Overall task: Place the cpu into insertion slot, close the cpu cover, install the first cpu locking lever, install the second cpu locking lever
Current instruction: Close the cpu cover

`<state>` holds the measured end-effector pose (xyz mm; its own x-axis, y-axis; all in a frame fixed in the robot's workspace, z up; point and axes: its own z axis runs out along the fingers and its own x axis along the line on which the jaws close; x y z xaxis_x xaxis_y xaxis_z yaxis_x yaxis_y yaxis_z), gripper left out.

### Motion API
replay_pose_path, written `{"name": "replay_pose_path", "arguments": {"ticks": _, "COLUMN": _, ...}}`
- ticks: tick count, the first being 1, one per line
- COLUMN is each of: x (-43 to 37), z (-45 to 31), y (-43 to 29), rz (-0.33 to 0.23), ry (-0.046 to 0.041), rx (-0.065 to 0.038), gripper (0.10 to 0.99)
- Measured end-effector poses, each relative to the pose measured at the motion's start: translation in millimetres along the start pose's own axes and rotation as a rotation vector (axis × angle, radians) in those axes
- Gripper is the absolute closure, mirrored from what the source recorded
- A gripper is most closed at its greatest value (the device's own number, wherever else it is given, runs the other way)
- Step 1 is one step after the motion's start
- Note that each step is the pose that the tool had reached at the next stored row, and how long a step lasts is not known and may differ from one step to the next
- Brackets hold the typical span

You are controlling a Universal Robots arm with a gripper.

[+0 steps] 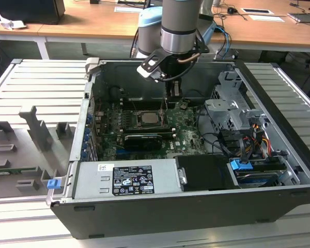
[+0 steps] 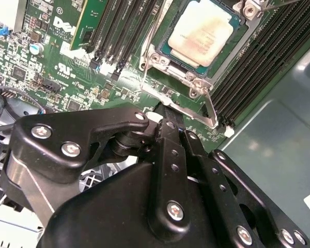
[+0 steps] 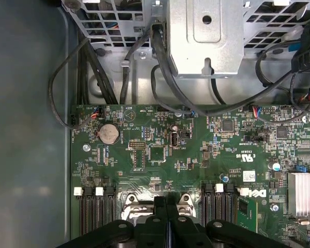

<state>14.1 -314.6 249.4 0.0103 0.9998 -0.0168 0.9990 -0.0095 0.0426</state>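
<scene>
The arm (image 1: 178, 26) is reaching down into an open case (image 1: 170, 217) that is lying on its side on a ribbed metal worktop (image 1: 20, 88). The pincer (image 1: 171, 103) is hanging over the green board (image 3: 160, 155), just beside the socket on the exterior view's right.

The cpu (image 1: 147, 118) is sitting flat in the socket, its silvery top facing up. In the second wrist view the cpu (image 2: 201, 32) is showing a faint tan smear, and the cover (image 2: 156, 58) is standing open at the socket's side.

The pincer (image 2: 168, 109) is looking narrow - its two black fingers are drawn together with hardly a gap, and the first wrist view is showing the same at the pincer (image 3: 166, 200). The tips are sitting right at the silvery edge of the raised cover. They are not pinching that edge; whether they are pressing on it, I cannot tell.

Black memory slots (image 2: 258, 57) are flanking the socket on both sides. Farther along the board a coin cell (image 3: 108, 134) is sitting near its edge, with a metal drive cage (image 3: 206, 36) and looping black cables beyond. A grey power supply (image 1: 124, 178) is lying along the case's near side.
</scene>
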Motion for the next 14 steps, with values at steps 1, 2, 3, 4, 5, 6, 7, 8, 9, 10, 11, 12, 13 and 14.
{"name": "replay_pose_path", "arguments": {"ticks": 1, "x": 0.0, "z": 0.0, "y": -0.6, "rz": 0.000, "ry": 0.0000, "rx": 0.000, "gripper": 0.980}}
{"name": "replay_pose_path", "arguments": {"ticks": 2, "x": 0.0, "z": -0.1, "y": -1.5, "rz": 0.000, "ry": 0.0000, "rx": 0.000, "gripper": 0.980}}
{"name": "replay_pose_path", "arguments": {"ticks": 3, "x": 0.0, "z": -0.1, "y": -2.4, "rz": 0.000, "ry": 0.0000, "rx": 0.000, "gripper": 0.980}}
{"name": "replay_pose_path", "arguments": {"ticks": 4, "x": 0.0, "z": -0.1, "y": -3.0, "rz": 0.000, "ry": 0.0000, "rx": 0.000, "gripper": 0.980}}
{"name": "replay_pose_path", "arguments": {"ticks": 5, "x": 0.0, "z": -0.2, "y": -3.6, "rz": 0.000, "ry": 0.0000, "rx": 0.000, "gripper": 0.980}}
{"name": "replay_pose_path", "arguments": {"ticks": 6, "x": 0.0, "z": -0.2, "y": -3.9, "rz": 0.000, "ry": 0.0000, "rx": 0.000, "gripper": 0.980}}
{"name": "replay_pose_path", "arguments": {"ticks": 7, "x": 0.0, "z": -0.2, "y": -4.4, "rz": 0.000, "ry": 0.0000, "rx": 0.000, "gripper": 0.980}}
{"name": "replay_pose_path", "arguments": {"ticks": 8, "x": 0.0, "z": -0.2, "y": -5.1, "rz": 0.000, "ry": 0.0000, "rx": 0.000, "gripper": 0.980}}
{"name": "replay_pose_path", "arguments": {"ticks": 9, "x": 0.0, "z": -0.3, "y": -5.8, "rz": 0.000, "ry": 0.0000, "rx": 0.000, "gripper": 0.980}}
{"name": "replay_pose_path", "arguments": {"ticks": 10, "x": -0.1, "z": -0.3, "y": -6.3, "rz": 0.000, "ry": 0.0000, "rx": 0.000, "gripper": 0.980}}
{"name": "replay_pose_path", "arguments": {"ticks": 11, "x": -0.1, "z": -0.3, "y": -6.7, "rz": 0.000, "ry": 0.0001, "rx": 0.000, "gripper": 0.980}}
{"name": "replay_pose_path", "arguments": {"ticks": 12, "x": -0.1, "z": -0.3, "y": -7.0, "rz": 0.000, "ry": 0.0001, "rx": 0.000, "gripper": 0.980}}
{"name": "replay_pose_path", "arguments": {"ticks": 13, "x": -0.1, "z": -0.3, "y": -7.5, "rz": 0.000, "ry": 0.0001, "rx": 0.000, "gripper": 0.980}}
{"name": "replay_pose_path", "arguments": {"ticks": 14, "x": -0.1, "z": -0.3, "y": -7.9, "rz": 0.000, "ry": 0.0000, "rx": 0.000, "gripper": 0.980}}
